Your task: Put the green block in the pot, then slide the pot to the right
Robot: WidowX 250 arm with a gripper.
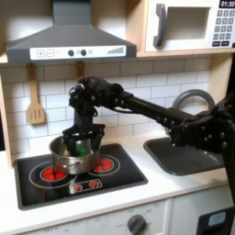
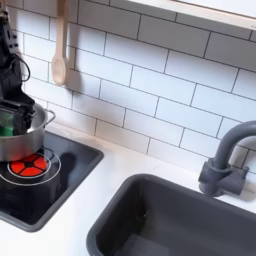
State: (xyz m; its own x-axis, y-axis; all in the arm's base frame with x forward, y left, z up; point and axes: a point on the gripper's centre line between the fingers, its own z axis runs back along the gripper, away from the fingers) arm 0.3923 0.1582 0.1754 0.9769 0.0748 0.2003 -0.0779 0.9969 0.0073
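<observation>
The pot (image 1: 70,156) stands on the stove (image 1: 37,188), between the two red rings, at about 9 o'clock from the sink (image 1: 184,158). The tool (image 1: 78,138) reaches down into the pot. The green block (image 2: 7,128) is inside, beside the tool; the tool's fingers are apart.

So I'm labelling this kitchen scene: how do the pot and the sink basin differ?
The pot is shiny silver metal; the sink basin is dark grey and matte. The pot is round with straight sides and stands on the black stovetop, while the sink basin is wider, roughly rectangular and sunk into the white counter. The claw reaches into the pot; nothing reaches into the basin. Both are open-topped.
</observation>
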